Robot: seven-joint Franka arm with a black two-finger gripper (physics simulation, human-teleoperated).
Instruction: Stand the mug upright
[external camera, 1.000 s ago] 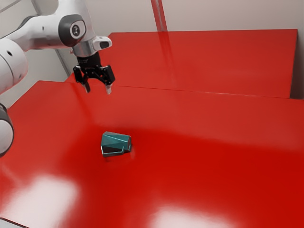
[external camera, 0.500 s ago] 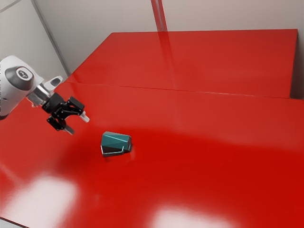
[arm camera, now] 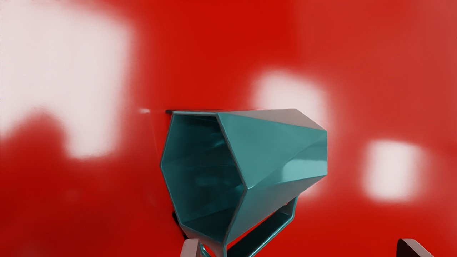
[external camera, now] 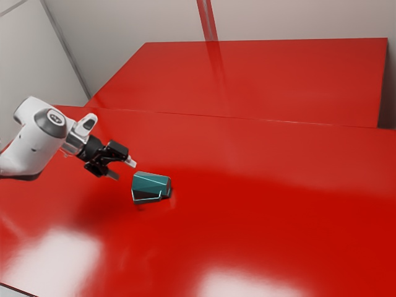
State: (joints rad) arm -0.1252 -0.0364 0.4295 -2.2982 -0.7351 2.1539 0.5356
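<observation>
Nearest me, my gripper (external camera: 122, 169) had its fingers well apart, clamped on nothing. Just past them the mug (external camera: 151, 187) lay on its side on the red table (external camera: 278, 167), mouth (arm camera: 200, 167) toward the exterior view's left, handle (arm camera: 266, 233) low along its flank (an awkward spot, I thought), base farthest off. I judged this the approach to a grasp: the next move called for straddling the body squarely, closing, then turning it mouth-up.
</observation>
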